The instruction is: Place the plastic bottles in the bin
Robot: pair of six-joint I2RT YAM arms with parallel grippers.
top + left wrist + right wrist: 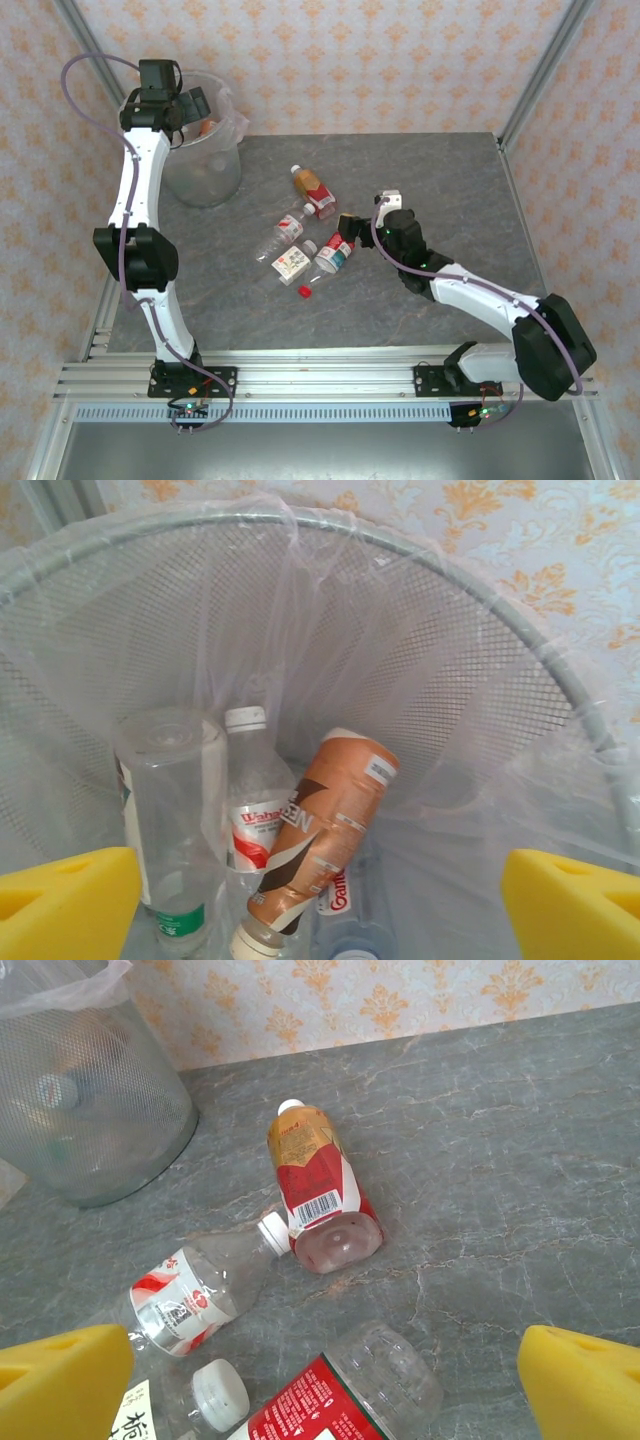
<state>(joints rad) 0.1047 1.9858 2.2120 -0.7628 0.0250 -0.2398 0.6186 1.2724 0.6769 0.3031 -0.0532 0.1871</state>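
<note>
On the table [450, 180], the bin [205, 180] sits at the far left corner with the left end effector [190, 103] spread and empty above it, so next the spread right end effector [348, 224] must pinch one of the plastic bottles [283, 237] lying mid-table.

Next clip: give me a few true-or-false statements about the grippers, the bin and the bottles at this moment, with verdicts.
1. The left gripper hangs open over the bin. True.
2. The bin is empty. False: at least three bottles lie in it.
3. The right gripper is shut on a bottle. False: it is open and holds nothing, above the loose bottles.
4. Several loose bottles lie on the table. True.
5. The bin stands at the far right. False: far left.
</note>
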